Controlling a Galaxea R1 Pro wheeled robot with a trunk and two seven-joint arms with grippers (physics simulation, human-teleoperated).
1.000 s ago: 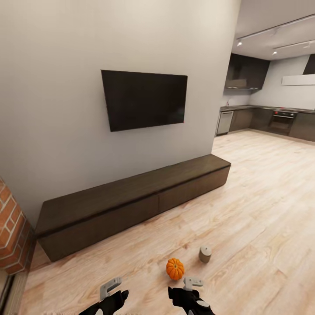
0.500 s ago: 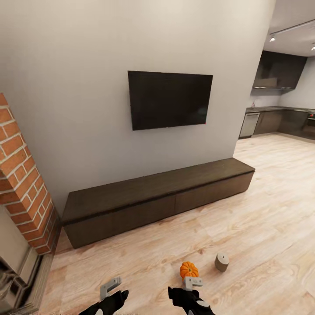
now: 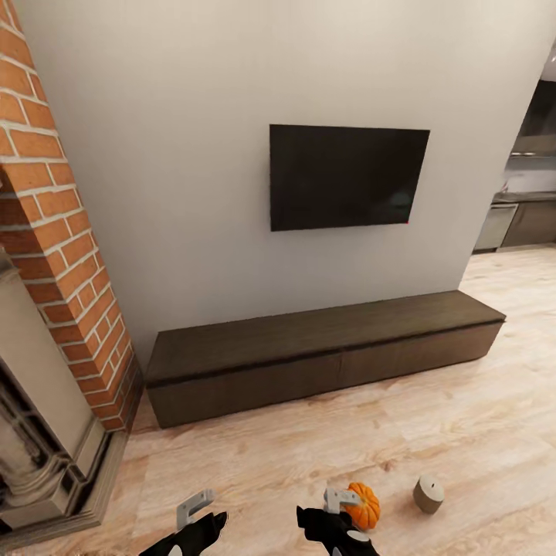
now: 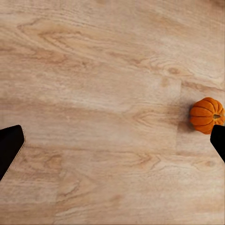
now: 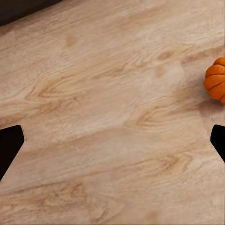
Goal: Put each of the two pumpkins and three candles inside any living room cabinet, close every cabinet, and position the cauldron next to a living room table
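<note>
I've got the cabinet ahead under the wall screen, its fronts all flush, so nothing is stowed yet. One pumpkin sits on the floor well short of the cabinet, just beside my right pincer, with a candle near it. Both pincers — left pincer too — hang spread and empty, low over the boards, I judge ready for a floor pick.

Matt dark wood cabinet, pale grained wood floor, rough red brick pillar, glossy ribbed pumpkin.
</note>
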